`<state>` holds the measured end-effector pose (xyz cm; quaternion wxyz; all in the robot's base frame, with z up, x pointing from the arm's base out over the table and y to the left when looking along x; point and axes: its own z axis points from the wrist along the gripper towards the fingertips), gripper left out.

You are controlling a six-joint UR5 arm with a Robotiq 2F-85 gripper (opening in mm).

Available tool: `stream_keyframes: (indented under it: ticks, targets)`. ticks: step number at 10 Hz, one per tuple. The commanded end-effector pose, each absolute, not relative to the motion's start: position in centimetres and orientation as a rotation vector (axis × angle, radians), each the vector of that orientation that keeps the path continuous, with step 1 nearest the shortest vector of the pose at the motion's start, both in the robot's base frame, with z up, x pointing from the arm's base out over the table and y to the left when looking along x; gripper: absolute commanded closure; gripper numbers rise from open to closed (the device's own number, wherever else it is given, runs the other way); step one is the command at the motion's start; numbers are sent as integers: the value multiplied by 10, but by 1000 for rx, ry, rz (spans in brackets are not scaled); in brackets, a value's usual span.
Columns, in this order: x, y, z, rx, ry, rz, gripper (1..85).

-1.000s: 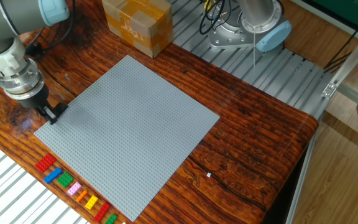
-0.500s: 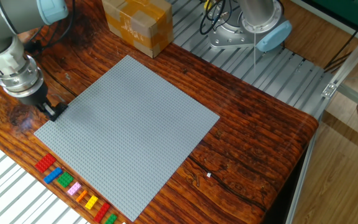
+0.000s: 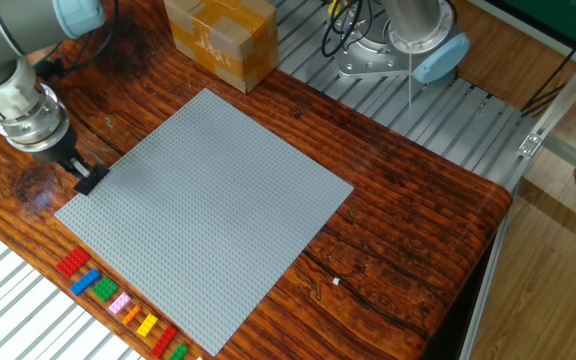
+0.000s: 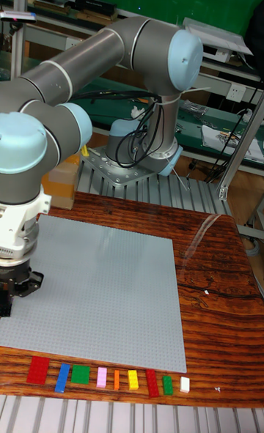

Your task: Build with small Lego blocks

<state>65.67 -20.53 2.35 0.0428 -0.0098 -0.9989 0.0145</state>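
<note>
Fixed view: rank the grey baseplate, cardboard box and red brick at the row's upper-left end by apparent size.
1. Grey baseplate, by far the largest.
2. Cardboard box, cropped by the frame's top edge.
3. Red brick, smallest.

glossy wood table (image 3: 408,230), matt baseplate (image 3: 218,210)

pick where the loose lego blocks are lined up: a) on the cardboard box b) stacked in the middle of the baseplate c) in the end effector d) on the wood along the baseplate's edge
d: the blocks sit in a row on the wooden table just off the grey baseplate, not on it.
</note>
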Motion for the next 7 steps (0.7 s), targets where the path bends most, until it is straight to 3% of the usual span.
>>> stream_keyframes:
  ticks: [1, 7]
  targets:
    - [654, -204, 23, 41, -3064, -22, 450]
    - [654, -203, 8, 100, -3113, -110, 410]
